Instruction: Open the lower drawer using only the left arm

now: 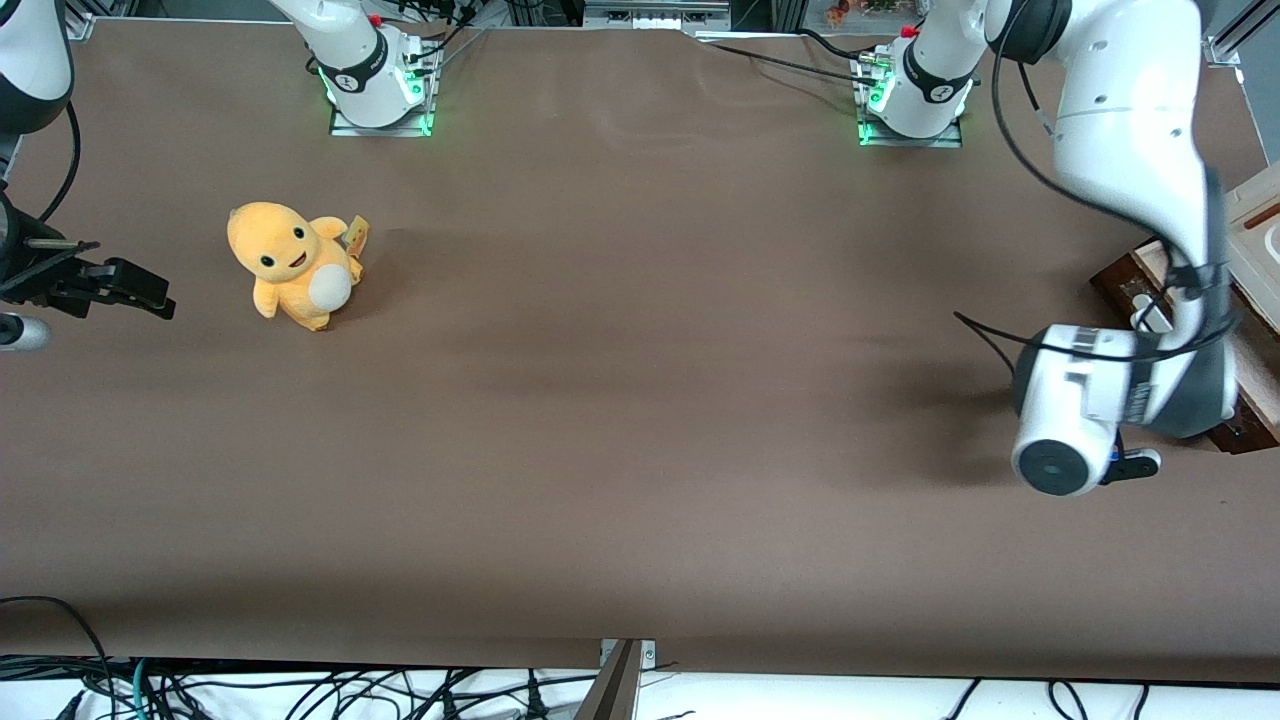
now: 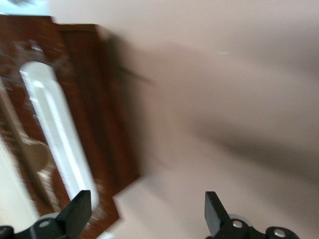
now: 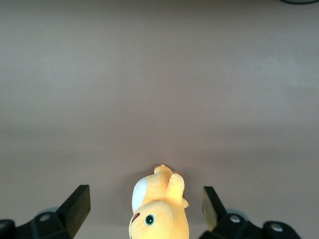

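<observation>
At the right edge of the front view, the big white jointed left arm (image 1: 1130, 180) bends down over the glossy dark reddish-brown wooden lower drawer (image 1: 1150, 285), which sits at the working arm's end of the brown table (image 1: 620, 400). Its black two-finger gripper (image 2: 147, 214) has its fingers (image 2: 79, 211) spread wide, holding nothing. One finger overlaps the end of the drawer's long white bar handle (image 2: 57, 134); whether they touch is unclear. An orange plush toy (image 1: 290, 265) lies toward the parked arm's end.
</observation>
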Tool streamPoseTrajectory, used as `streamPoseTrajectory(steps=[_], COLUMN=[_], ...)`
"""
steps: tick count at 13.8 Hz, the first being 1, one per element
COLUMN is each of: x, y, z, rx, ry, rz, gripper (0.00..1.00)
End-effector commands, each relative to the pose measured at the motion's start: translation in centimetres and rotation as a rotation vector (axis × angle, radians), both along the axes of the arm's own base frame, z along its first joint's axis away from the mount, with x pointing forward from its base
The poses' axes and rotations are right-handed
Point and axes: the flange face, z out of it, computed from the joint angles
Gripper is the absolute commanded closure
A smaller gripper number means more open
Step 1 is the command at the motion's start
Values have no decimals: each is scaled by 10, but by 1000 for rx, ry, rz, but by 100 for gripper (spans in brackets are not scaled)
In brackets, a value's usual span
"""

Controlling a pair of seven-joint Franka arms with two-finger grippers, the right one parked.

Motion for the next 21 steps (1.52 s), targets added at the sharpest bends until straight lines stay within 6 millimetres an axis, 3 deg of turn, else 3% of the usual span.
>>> streamPoseTrajectory(steps=[1, 5, 7, 10, 15, 17, 21], x=[9, 11, 10, -1, -42, -64, -97], y=[-18, -33, -17, 13, 28, 22, -12], z=[61, 141, 156, 206, 262, 286, 302], rx=[-241, -445, -508, -572, -616, -631, -611], ry=[-102, -239, -263, -317, -432, -449, -419], rz=[81, 135, 140, 21, -257, -396, -475], gripper=[0, 0, 0, 0, 0, 0, 0])
